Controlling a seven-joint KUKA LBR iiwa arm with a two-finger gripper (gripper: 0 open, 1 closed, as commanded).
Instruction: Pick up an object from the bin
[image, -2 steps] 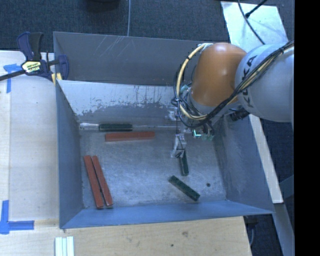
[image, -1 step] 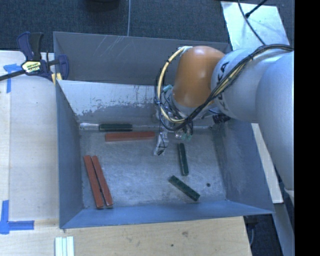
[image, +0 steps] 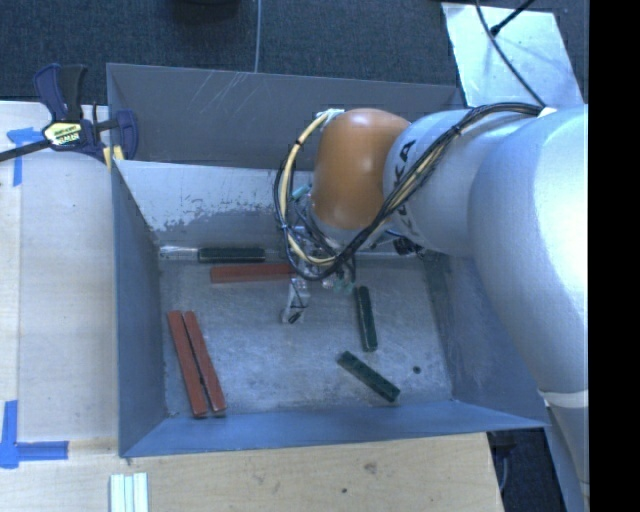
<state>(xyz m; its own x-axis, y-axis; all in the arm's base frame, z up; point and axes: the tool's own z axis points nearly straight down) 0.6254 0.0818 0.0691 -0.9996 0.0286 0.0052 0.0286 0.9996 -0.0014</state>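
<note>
Looking at the hand (image: 293, 308) hanging low over bare grey bin (image: 140, 330) floor, just off the right end of the red-brown bar (image: 250, 272) lying beside a dark green bar (image: 232, 255) near the back wall. Not being able to tell if spread or pressed together, probably nothing pinched. Worrying about closing on air or shoving the bar against the wall. Eyeing scuffed metal, sloped sides, plenty of open room mid-floor.
</note>
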